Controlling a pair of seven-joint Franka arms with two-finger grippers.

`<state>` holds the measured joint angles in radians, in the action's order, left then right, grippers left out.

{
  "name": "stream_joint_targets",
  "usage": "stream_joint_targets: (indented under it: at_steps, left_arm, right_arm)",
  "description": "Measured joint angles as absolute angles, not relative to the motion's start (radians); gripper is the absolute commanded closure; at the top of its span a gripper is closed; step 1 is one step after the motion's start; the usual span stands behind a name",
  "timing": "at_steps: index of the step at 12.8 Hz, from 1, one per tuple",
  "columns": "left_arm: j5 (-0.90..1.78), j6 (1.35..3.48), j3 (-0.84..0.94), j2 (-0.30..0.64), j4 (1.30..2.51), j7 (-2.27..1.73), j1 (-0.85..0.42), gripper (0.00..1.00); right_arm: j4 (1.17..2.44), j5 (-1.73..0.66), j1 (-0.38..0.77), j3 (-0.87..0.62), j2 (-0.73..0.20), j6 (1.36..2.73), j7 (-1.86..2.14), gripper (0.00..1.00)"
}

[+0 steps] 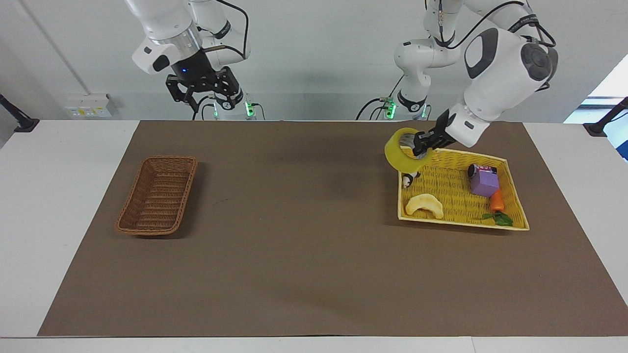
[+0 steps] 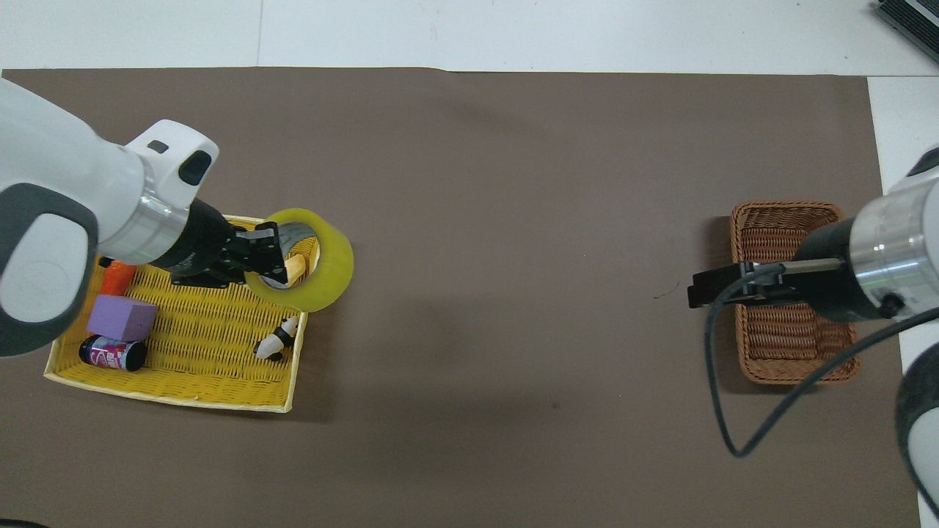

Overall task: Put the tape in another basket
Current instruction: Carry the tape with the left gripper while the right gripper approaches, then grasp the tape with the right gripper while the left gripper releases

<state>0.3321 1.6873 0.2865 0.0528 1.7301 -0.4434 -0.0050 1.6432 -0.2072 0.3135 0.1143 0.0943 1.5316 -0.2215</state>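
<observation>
The yellow tape roll point(image 1: 405, 156) hangs in the air, held through its pale core by my left gripper point(image 1: 421, 145), which is shut on its wall. It is over the rim of the yellow basket point(image 1: 461, 223) at the side toward the table's middle. In the overhead view the tape point(image 2: 323, 271) and left gripper point(image 2: 268, 253) show over that same rim point(image 2: 169, 396). The brown wicker basket point(image 1: 147, 230) stands empty toward the right arm's end; it also shows in the overhead view point(image 2: 785, 207). My right gripper point(image 1: 203, 92) is open and empty, raised over the mat on the brown basket's side.
In the yellow basket lie a pale crescent piece point(image 1: 424, 203), a small panda toy point(image 1: 407, 181), a purple block point(image 1: 484, 182), a small can point(image 1: 475, 170) and an orange carrot point(image 1: 497, 200). A brown mat point(image 1: 304, 220) covers the table between the baskets.
</observation>
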Motion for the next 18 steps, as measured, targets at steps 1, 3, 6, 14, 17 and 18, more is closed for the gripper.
stream_joint_targets:
  at_steps: [1, 3, 6, 14, 17, 18]
  left_arm:
    - [0.364, 1.737, 0.287, 0.042, 1.765, -0.464, -0.038, 1.00]
    - [0.420, 1.856, 0.288, 0.022, 1.849, -0.475, -0.087, 1.00]
    - [0.472, 2.016, 0.287, 0.016, 1.922, -0.549, -0.166, 1.00]
    - [0.476, 2.114, 0.287, 0.015, 1.912, -0.807, -0.388, 1.00]
    - [0.476, 2.145, 0.285, 0.015, 1.900, -0.834, -0.397, 1.00]
    - [0.477, 2.157, 0.285, 0.015, 1.900, -0.837, -0.397, 1.00]
  right_arm:
    - [1.663, -0.270, 0.329, 0.114, 0.091, 1.556, -0.272, 0.00]
    - [1.687, -0.403, 0.335, 0.114, 0.074, 1.605, -0.351, 0.00]
    - [1.731, -0.535, 0.338, 0.115, 0.038, 1.660, -0.390, 0.00]
    - [1.835, -0.720, 0.412, 0.116, -0.050, 1.814, -0.351, 0.00]
    - [1.840, -0.724, 0.410, 0.123, -0.048, 1.813, -0.327, 0.36]
    - [1.841, -0.724, 0.410, 0.123, -0.047, 1.813, -0.322, 0.63]
